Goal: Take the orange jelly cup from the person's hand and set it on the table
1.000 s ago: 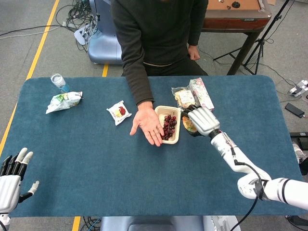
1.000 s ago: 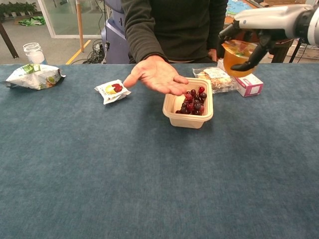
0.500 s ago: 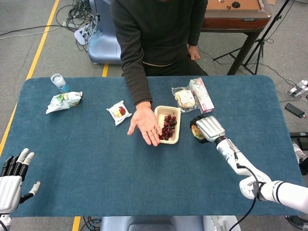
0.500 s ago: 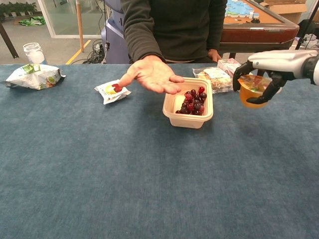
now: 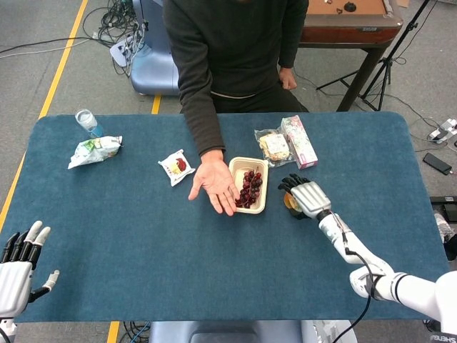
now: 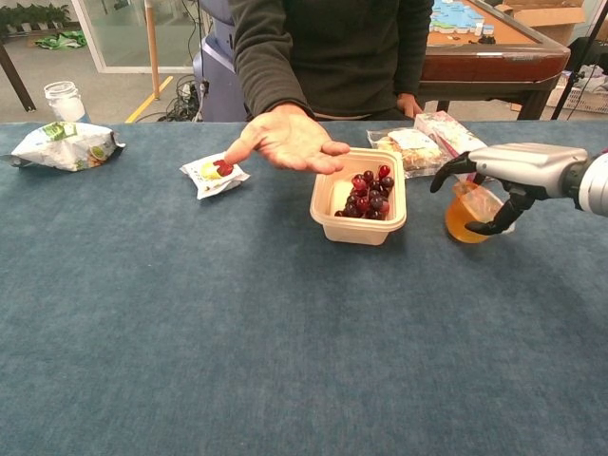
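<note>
The orange jelly cup [image 6: 463,216] sits low on the blue table [image 6: 237,332], tilted, just right of the grape tub. My right hand [image 6: 508,176] is over it: the thumb curls round the cup's right side and the other fingers fan out above it. From the head view the cup [image 5: 289,203] peeks out under that hand [image 5: 305,196]. The person's hand [image 5: 214,186] hovers palm up and empty, left of the tub. My left hand [image 5: 18,264] hovers by the table's near left corner, fingers apart, holding nothing.
A beige tub of grapes [image 5: 233,175] stands between the person's hand and my right hand. Behind are a clear snack pack [image 5: 273,146] and a pink box [image 5: 300,139]. A small packet [image 5: 176,166], a crumpled bag [image 5: 94,150] and a jar [image 5: 87,120] lie to the left.
My right hand has carried the jelly cup down and toward me, from above the snack packs to table level beside the tub. The person's hand stayed put.
</note>
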Robot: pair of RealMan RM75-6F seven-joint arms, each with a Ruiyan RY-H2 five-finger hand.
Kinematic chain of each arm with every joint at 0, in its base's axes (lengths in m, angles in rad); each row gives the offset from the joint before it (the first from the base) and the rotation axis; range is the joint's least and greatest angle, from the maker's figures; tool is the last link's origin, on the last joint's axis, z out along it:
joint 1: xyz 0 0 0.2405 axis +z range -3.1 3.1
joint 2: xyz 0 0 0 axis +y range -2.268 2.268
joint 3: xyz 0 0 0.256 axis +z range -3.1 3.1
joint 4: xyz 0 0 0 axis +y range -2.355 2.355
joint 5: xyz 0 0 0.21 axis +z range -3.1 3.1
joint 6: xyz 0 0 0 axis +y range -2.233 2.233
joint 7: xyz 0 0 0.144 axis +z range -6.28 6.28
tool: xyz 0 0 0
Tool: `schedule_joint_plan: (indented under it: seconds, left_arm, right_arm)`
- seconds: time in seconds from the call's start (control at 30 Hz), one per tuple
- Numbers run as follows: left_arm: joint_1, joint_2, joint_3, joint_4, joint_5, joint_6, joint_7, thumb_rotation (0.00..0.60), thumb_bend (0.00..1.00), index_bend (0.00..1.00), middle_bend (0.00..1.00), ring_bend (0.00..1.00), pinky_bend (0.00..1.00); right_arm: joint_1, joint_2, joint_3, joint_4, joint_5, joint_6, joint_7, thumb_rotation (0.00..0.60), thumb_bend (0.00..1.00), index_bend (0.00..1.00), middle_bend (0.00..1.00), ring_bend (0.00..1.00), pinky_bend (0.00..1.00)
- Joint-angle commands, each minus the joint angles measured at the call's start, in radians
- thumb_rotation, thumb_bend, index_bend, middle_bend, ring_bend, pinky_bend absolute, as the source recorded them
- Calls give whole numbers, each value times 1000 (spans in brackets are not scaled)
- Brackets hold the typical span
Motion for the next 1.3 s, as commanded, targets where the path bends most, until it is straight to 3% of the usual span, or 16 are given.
schedule_joint_plan:
  seconds: [0.03,0.27,0.47,0.73,1.03,1.3]
  left_arm:
    - [0,-1,1,0,2,-1,1,600,300,24,0,0,0]
    - [0,2,-1,-3,2,2,1,600,300,24,0,0,0]
    - [0,4,-4,-2,-1,2,0,600,300,24,0,0,0]
    - [-12,-2,-12,4,-15,-18,1,600,300,24,0,0,0]
    - [-44,-14,-29,-4,-29,-57,21,600,299,24,0,0,0]
    - [-61,-19,-36,-16,-35,-72,39,600,300,24,0,0,0]
  right_arm:
    - [-7,2,-3,3,-8,-5,5,600,477,18,21,0,124]
    - [-27,60,13,-55,-22,33,-10,600,478,0,0,0,32]
    - [-80,201,13,-226,-44,134,-80,600,478,0,0,0,26]
    - [-235,378,-39,-459,-56,333,-199,600,477,0,34,0,26]
    - [-431,456,-109,-532,-141,565,-196,600,477,0,36,0,26]
    - [-554,475,-153,-552,-201,677,-201,600,477,0,48,0,26]
